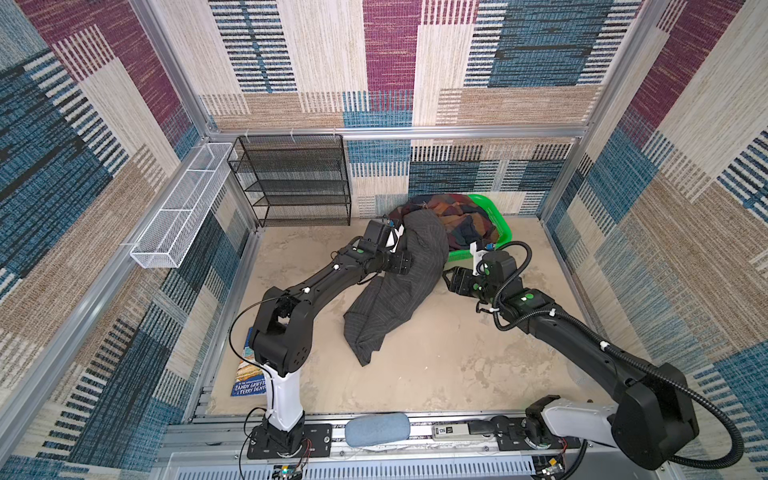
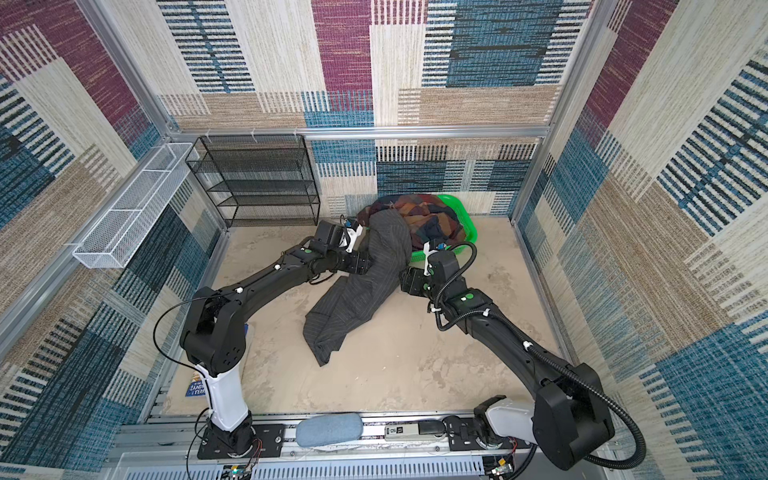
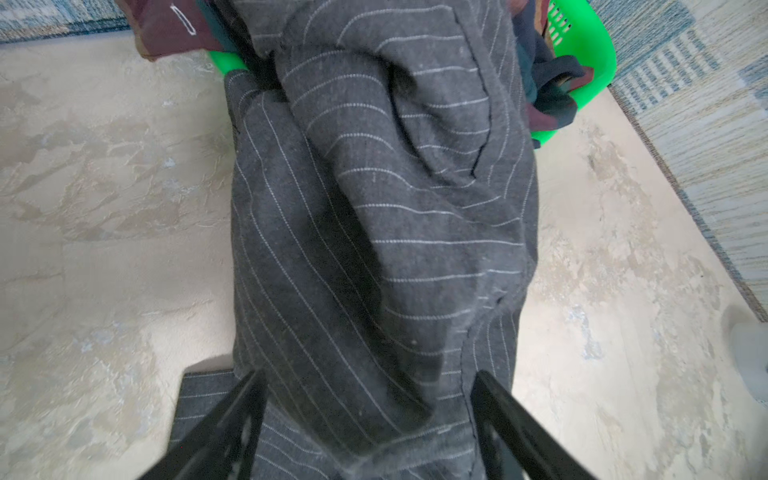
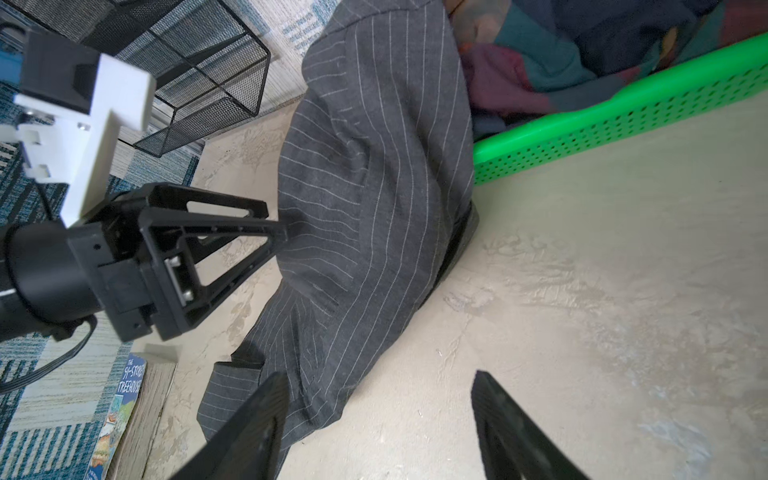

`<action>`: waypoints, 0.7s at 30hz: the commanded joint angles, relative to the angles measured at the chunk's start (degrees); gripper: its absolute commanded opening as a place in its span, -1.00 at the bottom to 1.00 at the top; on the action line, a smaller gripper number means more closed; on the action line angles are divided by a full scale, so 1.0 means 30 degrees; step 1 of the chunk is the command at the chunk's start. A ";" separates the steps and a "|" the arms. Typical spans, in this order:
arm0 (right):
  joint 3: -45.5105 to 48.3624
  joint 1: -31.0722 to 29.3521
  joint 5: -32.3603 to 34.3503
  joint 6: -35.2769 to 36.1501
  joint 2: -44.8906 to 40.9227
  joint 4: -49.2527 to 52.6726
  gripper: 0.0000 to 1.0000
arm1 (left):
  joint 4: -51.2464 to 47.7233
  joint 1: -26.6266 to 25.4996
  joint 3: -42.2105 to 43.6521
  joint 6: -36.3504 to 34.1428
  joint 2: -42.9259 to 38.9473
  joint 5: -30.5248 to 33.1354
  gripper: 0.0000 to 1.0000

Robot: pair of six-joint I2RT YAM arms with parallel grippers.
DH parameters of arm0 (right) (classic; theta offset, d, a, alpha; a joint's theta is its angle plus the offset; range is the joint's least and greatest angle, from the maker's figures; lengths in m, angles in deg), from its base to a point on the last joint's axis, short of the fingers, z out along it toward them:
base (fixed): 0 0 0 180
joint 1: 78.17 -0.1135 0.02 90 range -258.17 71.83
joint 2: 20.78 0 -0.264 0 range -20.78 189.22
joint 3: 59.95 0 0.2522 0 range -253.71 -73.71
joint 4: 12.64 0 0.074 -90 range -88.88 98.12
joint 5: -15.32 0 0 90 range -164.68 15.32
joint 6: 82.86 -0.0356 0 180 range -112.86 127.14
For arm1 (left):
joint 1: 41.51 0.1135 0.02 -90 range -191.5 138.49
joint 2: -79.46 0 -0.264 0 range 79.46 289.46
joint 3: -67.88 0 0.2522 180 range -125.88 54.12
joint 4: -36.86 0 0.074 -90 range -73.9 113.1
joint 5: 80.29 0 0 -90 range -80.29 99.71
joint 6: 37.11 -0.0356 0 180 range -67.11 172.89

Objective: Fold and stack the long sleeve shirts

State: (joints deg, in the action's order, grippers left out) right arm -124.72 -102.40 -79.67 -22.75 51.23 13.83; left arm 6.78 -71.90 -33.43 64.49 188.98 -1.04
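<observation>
1. At the near edge a blue-grey pad (image 1: pixel 376 428) lies on the front rail. A book (image 1: pixel 245 382) lies at the near-left corner of the table (image 1: pixel 457 365), by the left arm's base.
2. Beyond the rail the tabletop is bare across the middle. It stays open out to the right wall.
3. The dark pinstripe shirt (image 1: pixel 395 299) is unfolded. Its crumpled tail is near the table's middle, and the cloth runs back in a long bunched band to the basket. The bare strip along its left edge is narrow, bounded by the left arm.
4. The left gripper (image 4: pixel 276 219) meets the band's left side. Its fingers are spread wide, with a bulge of pinstripe cloth between the tips.
5. The right gripper (image 4: pixel 378 376) is low, just beside the shirt's right edge. Its fingers are wide apart and hold nothing.
6. The green plastic basket (image 1: pixel 500 228) is at the far right near the back wall. The plaid shirt (image 1: pixel 457 216) is heaped inside it. The pinstripe shirt's upper end drapes over the near-left rim and onto the plaid.
7. A black mesh shelf (image 1: pixel 299 178) stands at the far left against the back wall. A white wire basket (image 1: pixel 178 208) hangs on the left wall.
</observation>
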 commanded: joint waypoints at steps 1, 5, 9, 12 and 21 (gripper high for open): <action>-0.0216 0.0232 -0.0083 0.0145 -0.0006 -0.0750 0.45 | -0.0186 -0.0081 -0.0777 -0.0780 0.0816 0.0182 0.60; -0.0343 0.0472 -0.0009 0.0185 -0.0160 -0.0881 0.45 | -0.0626 -0.0094 -0.2092 -0.0862 0.2709 0.0467 0.36; -0.0256 0.0749 -0.0057 0.0208 -0.0272 -0.1065 0.43 | -0.0439 -0.0113 -0.2792 -0.0709 0.3544 0.0954 -0.54; -0.0197 0.0923 -0.0273 0.0264 -0.0141 -0.1186 0.41 | -0.0597 -0.0134 -0.2601 -0.0282 0.2403 0.1279 -1.00; -0.0188 0.1146 0.0121 0.0074 0.0583 -0.1956 0.39 | -0.0326 -0.0266 0.3186 0.0433 -0.6288 0.6028 -1.00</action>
State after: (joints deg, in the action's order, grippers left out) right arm -125.07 -99.18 -80.11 -22.35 52.41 10.88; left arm 5.06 -72.86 -27.63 63.66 175.47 9.98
